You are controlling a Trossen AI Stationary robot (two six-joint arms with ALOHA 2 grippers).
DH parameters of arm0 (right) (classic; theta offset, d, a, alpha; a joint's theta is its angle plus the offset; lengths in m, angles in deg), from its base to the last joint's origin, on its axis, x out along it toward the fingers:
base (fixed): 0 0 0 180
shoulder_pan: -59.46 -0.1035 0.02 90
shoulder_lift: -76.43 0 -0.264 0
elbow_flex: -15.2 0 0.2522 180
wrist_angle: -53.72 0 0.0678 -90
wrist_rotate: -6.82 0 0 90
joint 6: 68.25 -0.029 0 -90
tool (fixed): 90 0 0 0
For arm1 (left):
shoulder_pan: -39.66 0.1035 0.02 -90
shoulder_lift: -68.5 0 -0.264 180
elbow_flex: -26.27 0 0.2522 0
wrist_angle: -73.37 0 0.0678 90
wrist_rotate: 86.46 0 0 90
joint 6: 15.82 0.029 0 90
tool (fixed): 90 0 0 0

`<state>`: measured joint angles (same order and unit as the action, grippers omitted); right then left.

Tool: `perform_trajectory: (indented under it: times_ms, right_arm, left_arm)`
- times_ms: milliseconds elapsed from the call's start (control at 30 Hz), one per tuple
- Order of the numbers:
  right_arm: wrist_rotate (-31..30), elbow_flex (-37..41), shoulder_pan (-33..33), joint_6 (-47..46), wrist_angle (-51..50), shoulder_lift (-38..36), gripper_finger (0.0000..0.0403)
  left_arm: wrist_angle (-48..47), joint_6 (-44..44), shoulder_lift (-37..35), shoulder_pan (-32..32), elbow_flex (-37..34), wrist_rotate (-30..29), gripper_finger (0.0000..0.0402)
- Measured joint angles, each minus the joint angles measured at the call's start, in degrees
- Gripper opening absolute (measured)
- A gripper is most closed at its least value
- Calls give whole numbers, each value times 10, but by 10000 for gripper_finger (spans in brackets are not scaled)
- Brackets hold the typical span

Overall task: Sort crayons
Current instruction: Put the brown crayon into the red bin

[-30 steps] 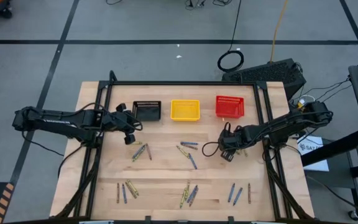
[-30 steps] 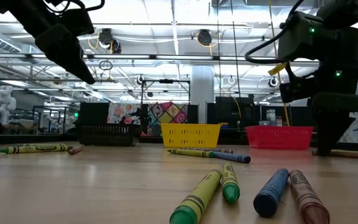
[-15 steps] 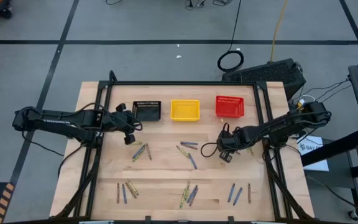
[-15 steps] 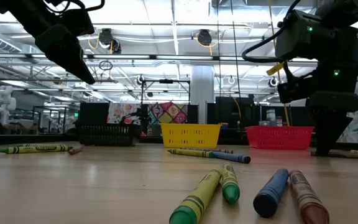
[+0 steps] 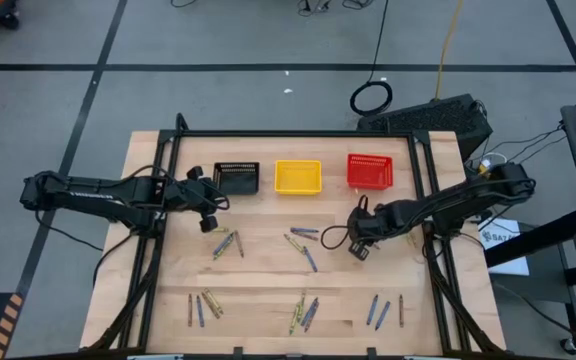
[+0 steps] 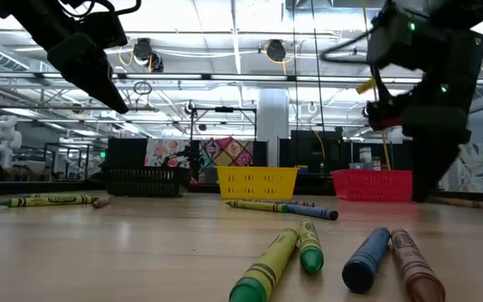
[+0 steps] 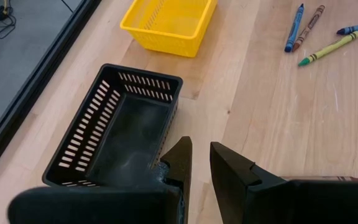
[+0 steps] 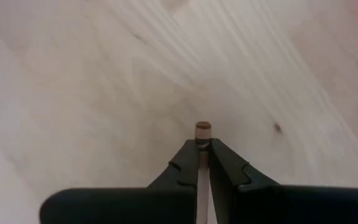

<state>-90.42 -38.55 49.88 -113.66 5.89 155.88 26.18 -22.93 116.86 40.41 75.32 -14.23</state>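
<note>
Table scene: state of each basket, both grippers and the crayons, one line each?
black basket: upright, empty
yellow basket: upright, looks empty
red basket: upright, contents unclear
left gripper: empty, slightly open, by black basket
right gripper: shut on brownish-red crayon
other crayons: lying loose on table

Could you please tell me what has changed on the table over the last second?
The right claw has closed on a brownish-red crayon and shifted slightly toward the table's middle, lifting off the wood. The left claw stays near the black basket, holding nothing visible. The other crayons and the yellow basket and red basket lie as before.
</note>
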Motion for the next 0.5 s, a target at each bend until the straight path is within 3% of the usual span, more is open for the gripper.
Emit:
perform_trajectory:
  times_ms: [500]
  right_arm:
    - [-54,-51,63,56,-12,-2,0]
  left_arm:
    - [0,0,0,0,0,0,63]
